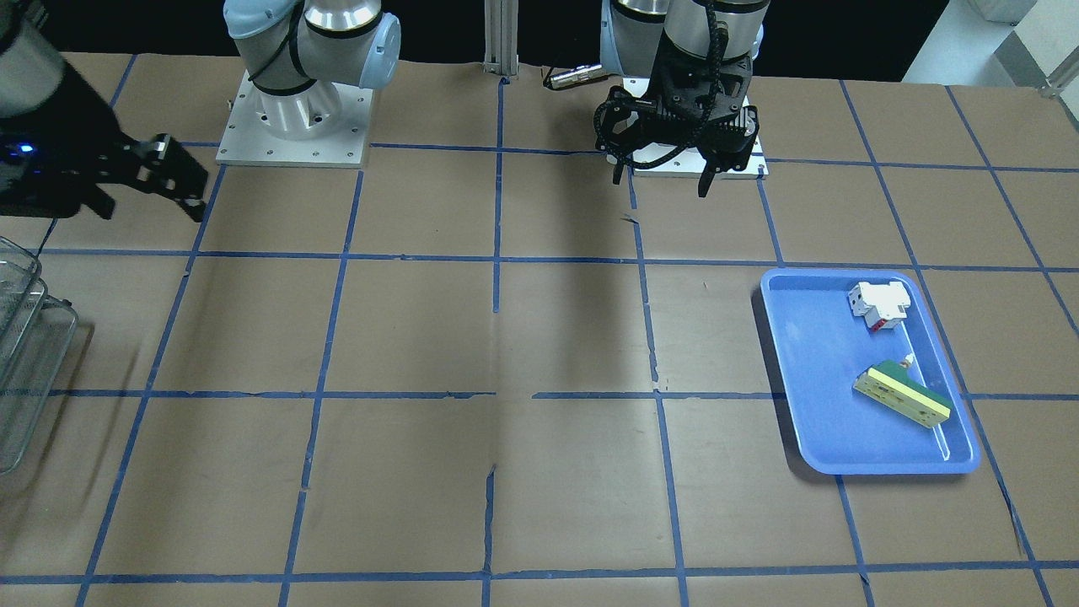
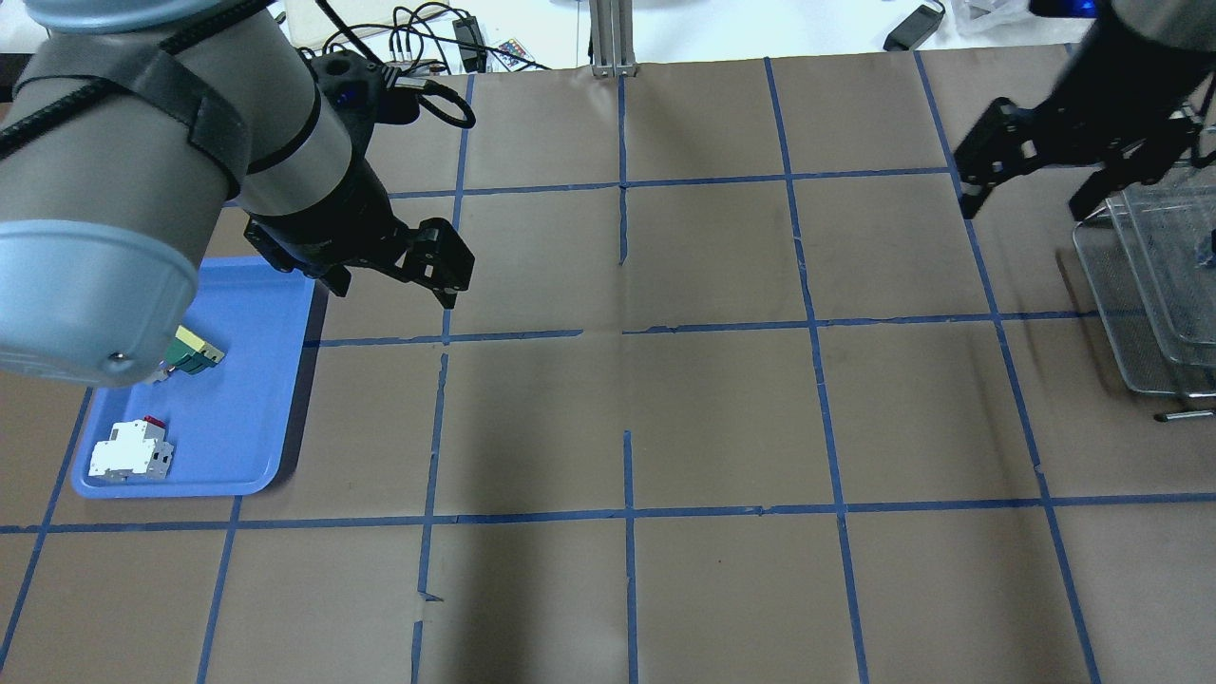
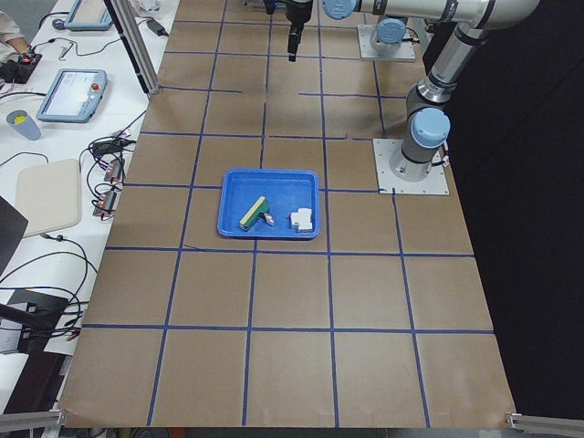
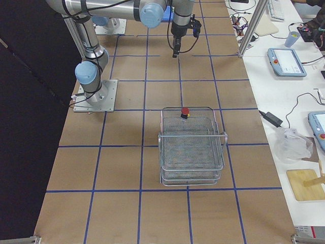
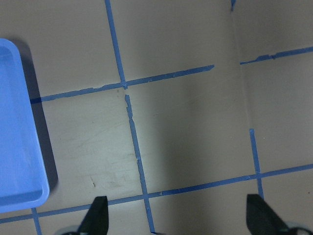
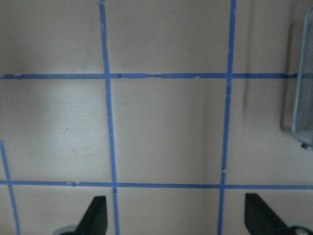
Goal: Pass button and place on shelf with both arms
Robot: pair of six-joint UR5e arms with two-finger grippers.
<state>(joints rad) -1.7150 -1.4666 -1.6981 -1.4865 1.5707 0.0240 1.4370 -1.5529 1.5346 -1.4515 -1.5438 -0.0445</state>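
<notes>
The button (image 4: 185, 112), with its red cap, sits on the top tier of the wire mesh shelf (image 4: 192, 147) near its far edge; it shows only in the exterior right view. The shelf also shows at the right edge of the overhead view (image 2: 1149, 285) and at the left edge of the front view (image 1: 25, 354). My right gripper (image 2: 1026, 204) is open and empty, raised just beside the shelf (image 6: 303, 73). My left gripper (image 2: 394, 285) is open and empty, above bare table beside the blue tray. The wrist views show both grippers (image 5: 178, 220) (image 6: 176, 218) with jaws wide apart.
A blue tray (image 2: 237, 418) on my left holds a white block with a red bit (image 2: 131, 448) and a green-and-cream bar (image 2: 195, 350). The table is brown paper with a blue tape grid. Cables and an aluminium post (image 2: 613, 38) stand at the far edge.
</notes>
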